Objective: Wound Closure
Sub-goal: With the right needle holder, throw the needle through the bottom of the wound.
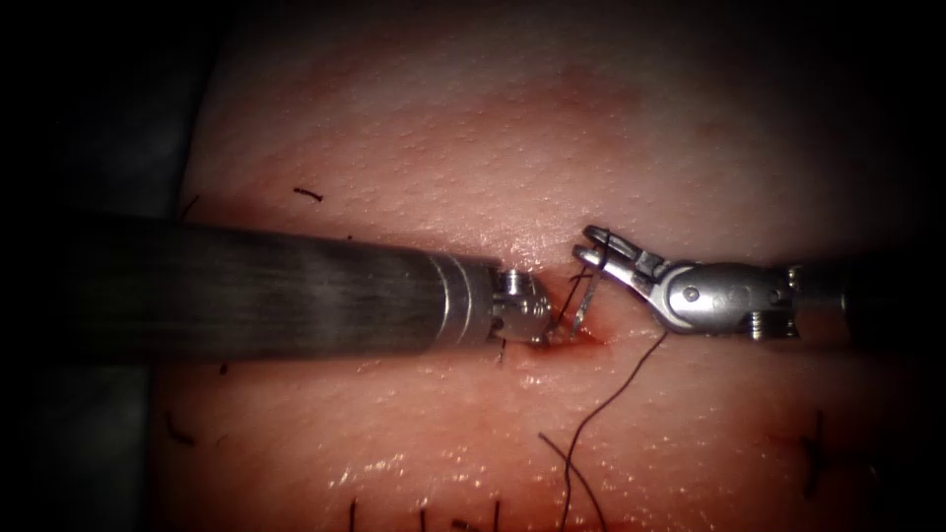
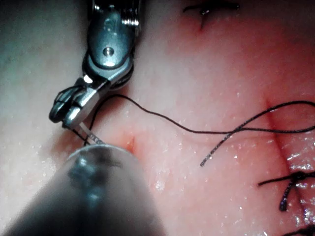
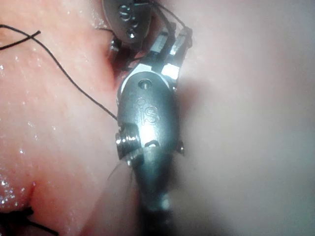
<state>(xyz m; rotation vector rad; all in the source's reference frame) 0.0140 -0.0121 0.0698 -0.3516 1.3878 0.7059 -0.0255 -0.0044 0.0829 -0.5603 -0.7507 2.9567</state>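
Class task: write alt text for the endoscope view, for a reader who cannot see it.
Two needle drivers meet at the cut in the tissue: the left tool has its tip low at the wound, while the right tool has its jaws slightly parted with thread looped around them. Dark thread trails from the wound toward the lower edge, past short cut ends of thread.

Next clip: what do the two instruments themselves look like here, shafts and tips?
Left tool: thick dark grey shaft, lighter metal collar, small silver end effector. Right tool: polished silver wristed end effector with a rounded clevis, visible pivot pin and screws; its housing bears a faint engraved mark.
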